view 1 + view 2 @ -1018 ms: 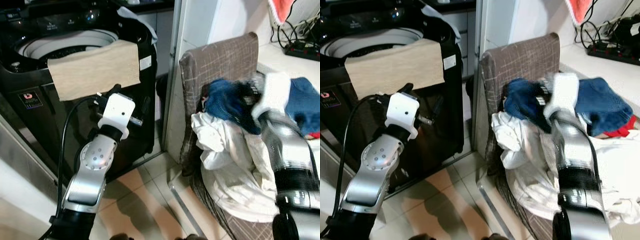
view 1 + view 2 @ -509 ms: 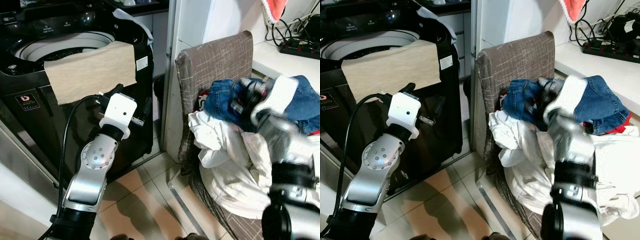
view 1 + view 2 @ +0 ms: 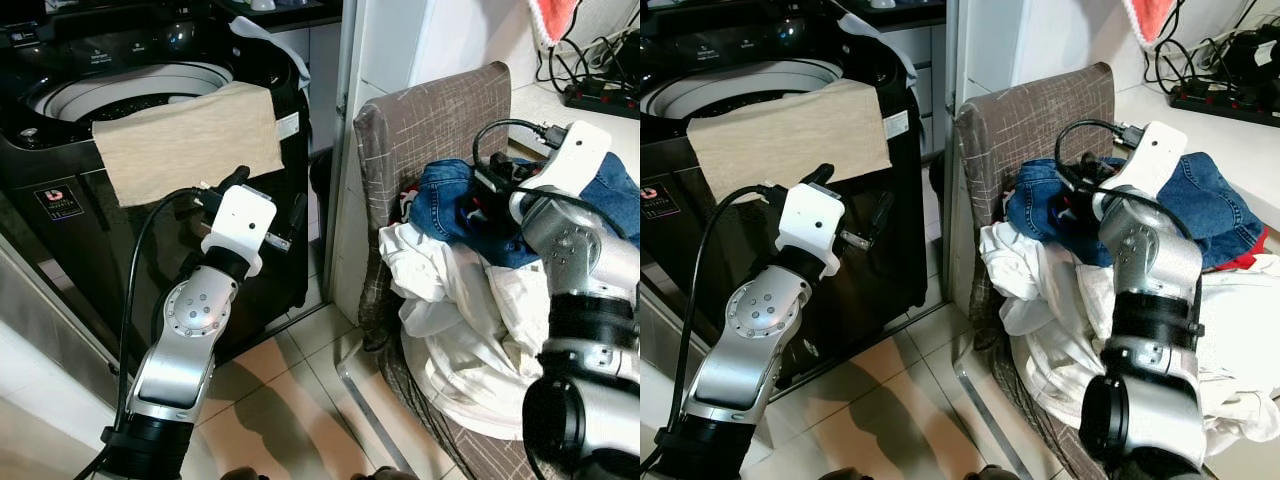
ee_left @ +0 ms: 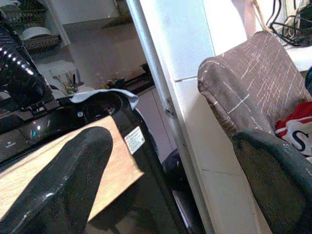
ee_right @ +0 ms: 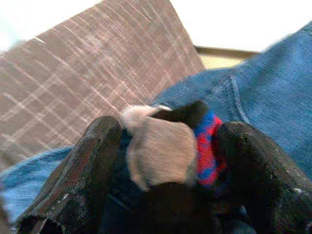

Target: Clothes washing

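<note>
A black top-loading washing machine (image 3: pixel 150 85) stands open on the left, with a beige wooden board leaning at its front rim. On the right, a brown chair (image 3: pixel 430 120) holds a heap of blue jeans (image 3: pixel 445 195) and white clothes (image 3: pixel 450 310). My right gripper (image 3: pixel 482 203) is down in the jeans, open around a small beige, red and blue garment (image 5: pixel 161 151) bunched between its fingers (image 5: pixel 92 161). My left gripper (image 3: pixel 265 195) hangs open in front of the machine, below the board, with nothing between its fingers (image 4: pixel 63 185).
A white door frame (image 3: pixel 345 150) separates the machine from the chair. On the white counter behind the chair lie a power strip and cables (image 3: pixel 600 95), and a red cloth (image 3: pixel 555 15) hangs above. Tiled floor (image 3: pixel 290 400) lies between machine and chair.
My right wrist has lifted and turned toward the chair back, its fingers open around the small garment in the jeans heap. The left arm has not moved; the camera shifted slightly.
</note>
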Motion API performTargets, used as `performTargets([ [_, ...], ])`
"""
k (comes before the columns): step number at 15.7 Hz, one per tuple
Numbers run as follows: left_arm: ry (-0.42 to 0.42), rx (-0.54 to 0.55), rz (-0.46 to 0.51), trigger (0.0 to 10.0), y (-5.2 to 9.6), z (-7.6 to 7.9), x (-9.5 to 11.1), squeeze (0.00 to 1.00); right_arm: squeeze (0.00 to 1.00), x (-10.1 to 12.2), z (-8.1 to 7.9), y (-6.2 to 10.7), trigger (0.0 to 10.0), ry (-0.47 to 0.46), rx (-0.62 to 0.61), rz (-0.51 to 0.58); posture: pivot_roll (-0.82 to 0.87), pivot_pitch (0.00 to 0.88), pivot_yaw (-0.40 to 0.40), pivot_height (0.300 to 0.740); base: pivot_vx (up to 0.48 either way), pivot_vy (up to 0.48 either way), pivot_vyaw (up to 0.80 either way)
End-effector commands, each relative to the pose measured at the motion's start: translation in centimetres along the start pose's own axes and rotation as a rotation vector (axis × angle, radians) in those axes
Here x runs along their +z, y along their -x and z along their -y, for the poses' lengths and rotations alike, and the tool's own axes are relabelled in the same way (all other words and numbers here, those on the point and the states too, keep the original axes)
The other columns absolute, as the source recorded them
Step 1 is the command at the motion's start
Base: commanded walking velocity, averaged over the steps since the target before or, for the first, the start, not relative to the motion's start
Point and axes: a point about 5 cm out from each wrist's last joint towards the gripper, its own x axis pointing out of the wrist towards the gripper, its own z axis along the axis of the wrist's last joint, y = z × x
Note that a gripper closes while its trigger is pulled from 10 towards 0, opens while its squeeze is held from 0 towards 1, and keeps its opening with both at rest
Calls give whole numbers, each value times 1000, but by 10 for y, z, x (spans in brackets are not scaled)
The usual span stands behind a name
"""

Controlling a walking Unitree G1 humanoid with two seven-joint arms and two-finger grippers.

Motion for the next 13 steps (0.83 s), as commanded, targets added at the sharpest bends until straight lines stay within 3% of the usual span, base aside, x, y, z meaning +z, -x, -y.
performTargets([
  [1,0,-17,-2,10000,-1,1,-1,0,0,-10,8,-2,10000,-17,-47,-72,-40,0,-7,716,0,0,0],
  [5,-2,-19,-1,10000,-1,0,0,0,0,-34,13,-10,10000,-12,-72,-160,-39,0,-7,716,0,0,0],
  [6,-2,-21,0,10000,-2,1,0,0,0,-37,13,-14,3490,11,-70,-165,-39,0,-7,716,0,0,0],
  [7,-3,-24,2,10000,-3,1,0,0,0,-38,12,-17,0,12,-60,-163,-45,0,-4,716,0,0,0],
  [13,-6,-21,6,10000,-3,2,1,0,0,-54,-12,-25,0,76,101,-166,-30,0,-12,716,0,0,0],
])
